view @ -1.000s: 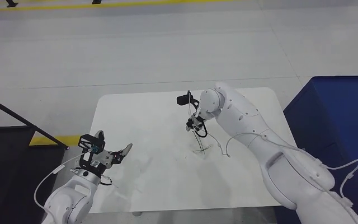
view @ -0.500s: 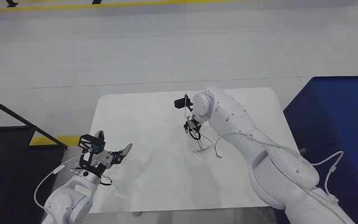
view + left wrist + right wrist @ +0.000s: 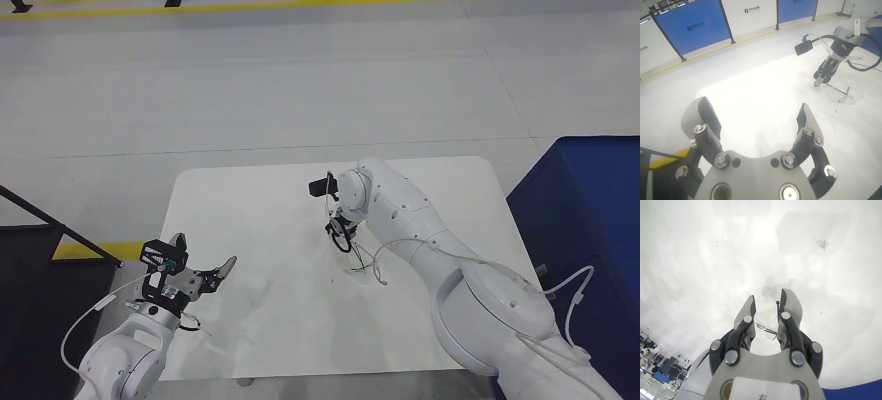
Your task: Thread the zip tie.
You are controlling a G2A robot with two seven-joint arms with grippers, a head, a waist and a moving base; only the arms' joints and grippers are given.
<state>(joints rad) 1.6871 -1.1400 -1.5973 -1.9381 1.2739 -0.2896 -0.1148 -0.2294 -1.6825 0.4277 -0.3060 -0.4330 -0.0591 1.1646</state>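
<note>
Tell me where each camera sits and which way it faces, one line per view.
Top view: on the robot, looking down at the white table; shows the left gripper at the left edge and the right gripper mid-table.
Left wrist view: on the left wrist, facing across the table toward blue barriers; its own open fingers show.
Right wrist view: on the right wrist, facing down at the table; a black zip tie lies between its own fingers.
Shared: top and left wrist views both show the right gripper low over the table.
</note>
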